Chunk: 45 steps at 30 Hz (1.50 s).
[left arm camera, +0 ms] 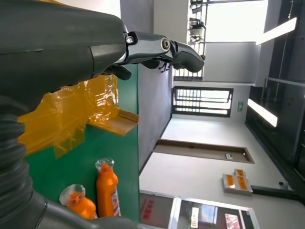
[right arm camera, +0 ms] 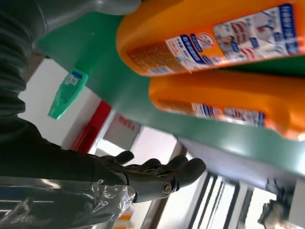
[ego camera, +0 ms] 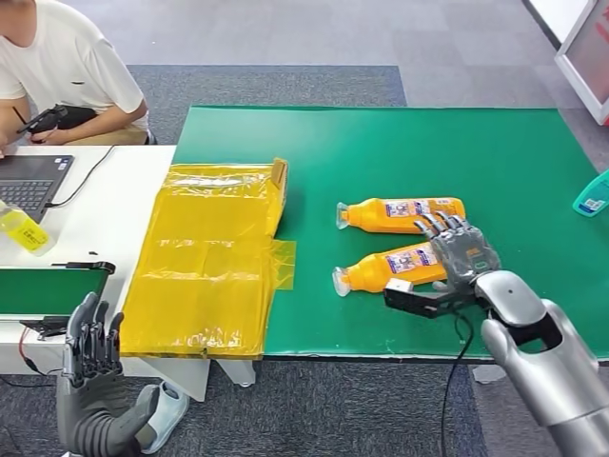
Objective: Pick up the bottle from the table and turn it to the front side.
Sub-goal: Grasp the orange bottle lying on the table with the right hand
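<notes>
The head view looks forward and down from high on the robot over the green table [ego camera: 431, 143]. The left wrist view, turned on its side, looks across the table's near-left corner toward the room. The right wrist view sits close under the two orange bottles [right arm camera: 216, 38]; all three views share them.

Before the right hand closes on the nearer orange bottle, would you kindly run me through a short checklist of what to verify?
1. Right hand over the nearer bottle: ok, it sits at the bottle's base end.
2. Hand open and holding nothing: ok, fingers spread.
3. Firm contact with the bottle: cannot tell.
4. Farther bottle clear of the grasp: not ok, fingertips reach close to its base.
5. Left hand out of the way: ok, low beside the table.
6. Yellow bag clear of the bottles: ok.
</notes>
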{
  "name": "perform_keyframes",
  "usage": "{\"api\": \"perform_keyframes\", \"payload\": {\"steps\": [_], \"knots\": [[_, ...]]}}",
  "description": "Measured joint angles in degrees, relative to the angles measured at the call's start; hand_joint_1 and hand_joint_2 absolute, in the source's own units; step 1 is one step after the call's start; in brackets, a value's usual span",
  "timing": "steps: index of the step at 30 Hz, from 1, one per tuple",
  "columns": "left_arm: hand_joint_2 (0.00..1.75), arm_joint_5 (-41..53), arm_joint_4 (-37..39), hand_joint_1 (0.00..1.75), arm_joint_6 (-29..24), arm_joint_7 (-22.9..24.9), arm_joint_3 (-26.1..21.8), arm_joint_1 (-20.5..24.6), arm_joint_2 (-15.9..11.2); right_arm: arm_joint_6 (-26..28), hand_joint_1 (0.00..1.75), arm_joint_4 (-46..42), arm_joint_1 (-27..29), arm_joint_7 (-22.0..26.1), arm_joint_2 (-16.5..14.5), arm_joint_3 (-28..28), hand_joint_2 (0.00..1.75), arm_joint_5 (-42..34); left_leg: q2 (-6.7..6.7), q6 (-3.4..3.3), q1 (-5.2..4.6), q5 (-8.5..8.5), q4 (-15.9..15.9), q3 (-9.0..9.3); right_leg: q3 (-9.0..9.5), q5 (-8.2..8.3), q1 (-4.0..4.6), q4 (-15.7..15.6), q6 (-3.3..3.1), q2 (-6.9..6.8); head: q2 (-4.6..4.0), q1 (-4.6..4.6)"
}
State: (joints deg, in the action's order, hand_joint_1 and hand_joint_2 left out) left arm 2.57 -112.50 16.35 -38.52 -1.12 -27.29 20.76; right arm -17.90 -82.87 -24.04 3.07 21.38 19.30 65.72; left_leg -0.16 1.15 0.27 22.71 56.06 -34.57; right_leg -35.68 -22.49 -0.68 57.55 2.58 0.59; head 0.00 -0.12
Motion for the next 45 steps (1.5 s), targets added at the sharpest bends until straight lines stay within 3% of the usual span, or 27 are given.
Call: {"api": "perform_keyframes", "payload": {"steps": [5,12,17,37,39,43,45], "knots": [[1.75,-1.0,0.2,0.00,2.3,-0.3,-1.5,-0.1,0.0,-8.8,0.00,12.8,-13.4,1.2,3.1,8.1,1.75,-11.1,-0.01,0.01,0.00,-0.14,0.0,-0.07,-0.07,0.09,0.00,0.0,0.01,-0.01,0.00,0.01],[1.75,-0.5,0.9,0.00,3.6,-0.5,-2.4,0.2,0.0,-6.1,0.00,27.3,-24.0,-0.5,2.5,20.7,1.75,-17.0,-0.04,0.01,0.01,-0.15,0.0,-0.09,-0.08,0.09,0.01,0.0,0.02,-0.02,0.00,0.00],[1.75,-0.4,1.5,0.00,3.7,-0.5,-2.6,0.3,0.0,-4.8,0.00,32.8,-26.0,-0.8,1.0,25.7,1.75,-18.4,-0.05,0.00,0.00,-0.14,0.0,-0.12,-0.11,0.08,0.01,0.0,0.03,-0.03,0.00,0.01],[1.75,-1.0,2.3,0.00,5.3,-0.1,-4.0,0.3,0.0,-2.5,0.00,42.2,-26.3,-0.5,-5.1,35.0,1.75,-20.5,-0.05,0.02,0.01,-0.16,0.0,-0.12,-0.13,0.08,0.02,0.0,0.02,-0.03,0.00,0.00],[1.75,-0.8,2.4,0.00,5.5,0.0,-4.0,0.3,0.0,-0.8,0.22,42.9,-25.4,-0.6,-5.7,35.3,1.75,-20.5,-0.05,0.02,0.01,-0.15,0.0,-0.11,-0.12,0.08,0.02,0.0,0.02,-0.02,0.00,0.00],[1.75,-0.6,2.6,0.00,5.7,0.1,-4.1,0.4,0.0,2.0,1.40,44.1,-24.5,-0.3,-6.9,35.6,1.75,-20.5,-0.04,0.02,0.01,-0.15,0.0,-0.07,-0.11,0.07,0.02,0.0,0.00,-0.01,0.00,0.00],[1.75,-0.5,2.7,0.00,5.7,0.1,-4.1,0.4,0.0,2.4,1.65,44.4,-24.4,-0.1,-7.3,35.7,1.75,-20.5,-0.04,0.03,0.02,-0.15,0.0,-0.05,-0.10,0.07,0.03,0.0,-0.01,-0.01,0.00,0.00]]}}
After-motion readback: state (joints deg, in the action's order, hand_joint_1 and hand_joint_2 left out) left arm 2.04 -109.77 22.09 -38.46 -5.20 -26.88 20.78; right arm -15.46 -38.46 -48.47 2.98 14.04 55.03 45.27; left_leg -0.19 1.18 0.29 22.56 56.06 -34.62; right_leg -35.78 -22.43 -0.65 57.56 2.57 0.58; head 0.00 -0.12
